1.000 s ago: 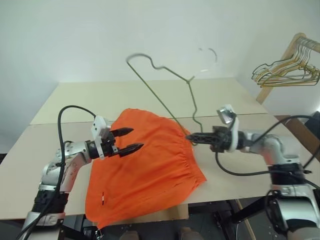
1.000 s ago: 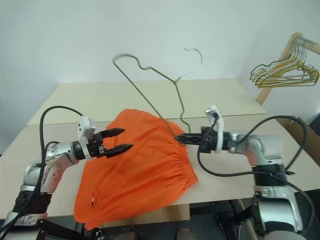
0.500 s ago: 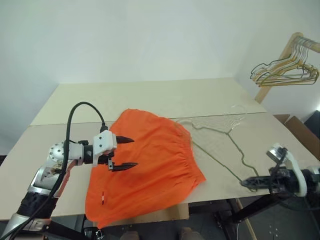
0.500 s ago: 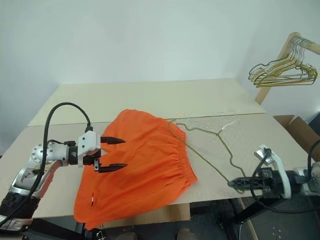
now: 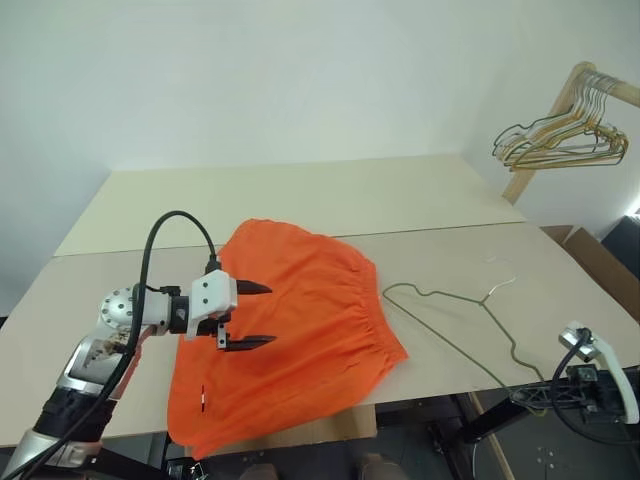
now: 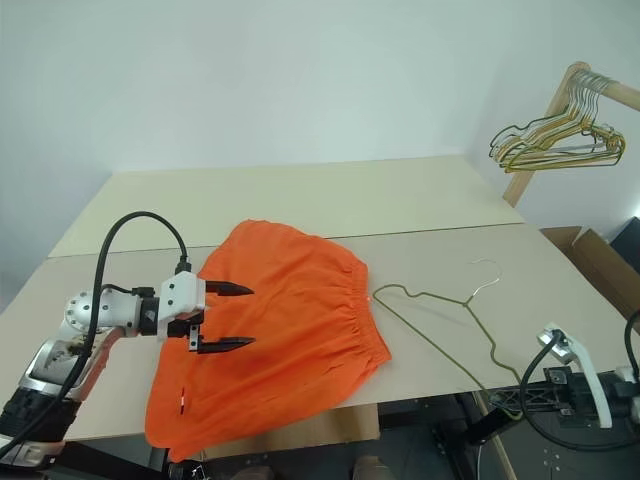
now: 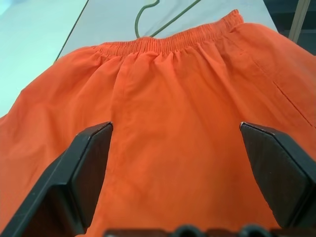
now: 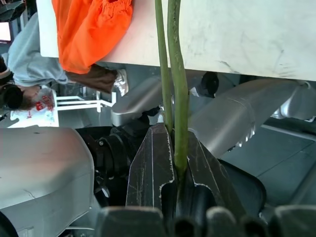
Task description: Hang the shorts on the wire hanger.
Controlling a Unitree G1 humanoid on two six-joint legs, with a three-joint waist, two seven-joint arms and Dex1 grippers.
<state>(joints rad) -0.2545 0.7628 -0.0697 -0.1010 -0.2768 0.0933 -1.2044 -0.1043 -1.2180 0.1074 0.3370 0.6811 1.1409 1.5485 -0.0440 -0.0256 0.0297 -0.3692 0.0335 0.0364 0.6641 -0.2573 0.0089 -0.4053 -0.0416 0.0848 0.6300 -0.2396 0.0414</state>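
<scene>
The orange shorts point(image 5: 300, 320) lie spread flat on the table point(image 5: 300, 195), waistband toward the right. My left gripper point(image 5: 268, 315) hovers open just over their left part, fingers pointing at the waistband point(image 7: 168, 42), nothing between them. The thin greenish wire hanger point(image 5: 450, 322) lies flat on the table to the right of the shorts, hook point(image 5: 500, 285) toward the far side. One corner of it reaches past the table's front right edge. There my right gripper point(image 5: 533, 396) is shut on the wire point(image 8: 174, 123).
A bunch of gold and pale hangers point(image 5: 560, 140) hangs on a wooden rack at the back right. A cardboard box point(image 5: 600, 265) stands on the floor beside the table's right edge. A seam point(image 5: 420, 232) runs across the tabletop behind the shorts.
My right gripper swung the hanger from raised over the shorts down and right, laying it flat on the table. My left gripper rolled at the wrist and drew back slightly, still open.
</scene>
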